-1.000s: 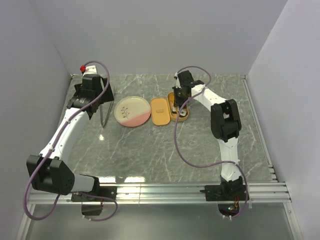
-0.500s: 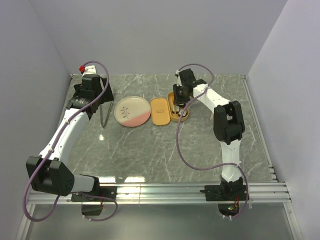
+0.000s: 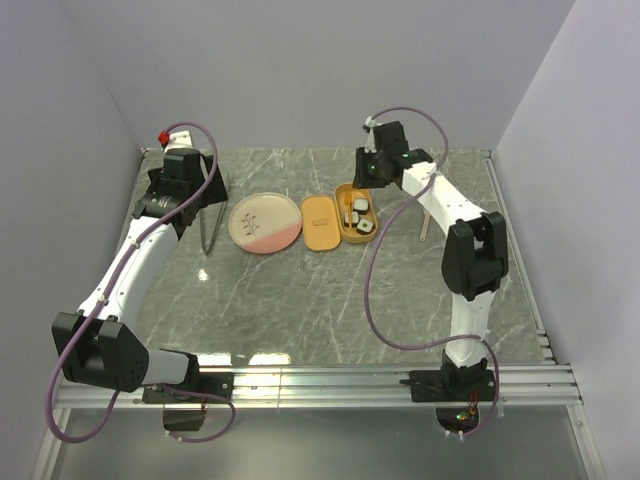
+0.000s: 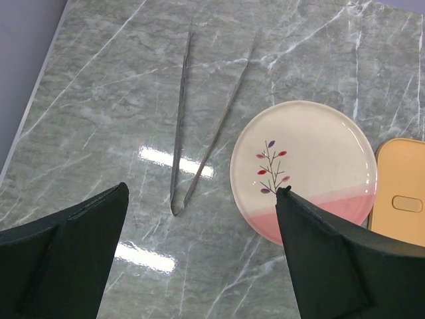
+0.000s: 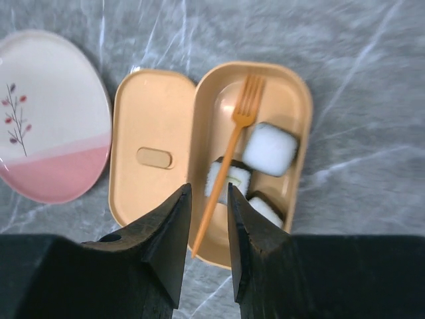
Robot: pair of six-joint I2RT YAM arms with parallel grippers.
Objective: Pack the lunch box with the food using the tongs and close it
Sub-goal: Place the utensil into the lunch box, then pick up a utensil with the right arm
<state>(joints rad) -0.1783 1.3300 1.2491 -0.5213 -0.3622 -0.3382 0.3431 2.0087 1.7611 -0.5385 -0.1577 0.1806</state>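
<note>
My right gripper, jaws slightly parted and empty, hangs over the lunch box holding the food; its lid lies parallel against the plate-side wall, within my reach.

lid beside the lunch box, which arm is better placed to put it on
Right, most likely. The right claw hovers over the lid and lunch box, jaws apart and empty. The left claw hangs open over the tongs, beyond the plate.
</note>
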